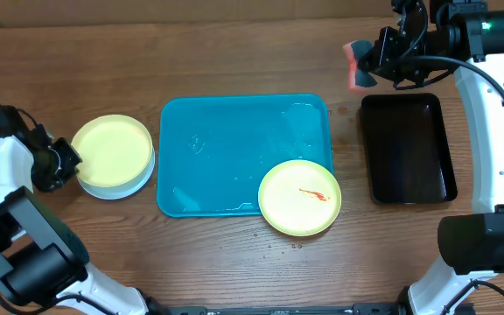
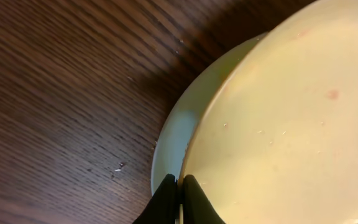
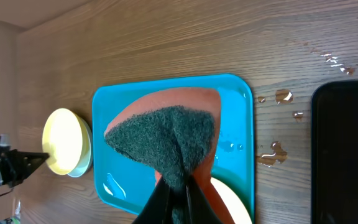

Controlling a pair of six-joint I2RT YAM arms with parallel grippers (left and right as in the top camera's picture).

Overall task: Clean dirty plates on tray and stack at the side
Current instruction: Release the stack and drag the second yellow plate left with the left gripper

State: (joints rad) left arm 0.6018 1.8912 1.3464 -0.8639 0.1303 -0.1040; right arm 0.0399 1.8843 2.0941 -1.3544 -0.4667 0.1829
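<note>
The turquoise tray (image 1: 226, 140) lies mid-table. One pale yellow-green plate (image 1: 300, 198) with a red smear sits on its front right corner, overhanging the rim. At the left, a second yellow-green plate (image 1: 110, 144) is held just above the light blue plate (image 1: 121, 188). My left gripper (image 1: 66, 162) is shut on the top plate's left rim (image 2: 180, 186), with the blue plate (image 2: 173, 134) showing beneath. My right gripper (image 1: 367, 61) is held high at the back right, shut on an orange sponge with a dark green scrub face (image 3: 166, 137).
A glossy black tray (image 1: 407, 149) lies right of the turquoise tray and also shows in the right wrist view (image 3: 347, 155). Water drops (image 3: 272, 152) lie on the wood between the two trays. The turquoise tray's surface is wet.
</note>
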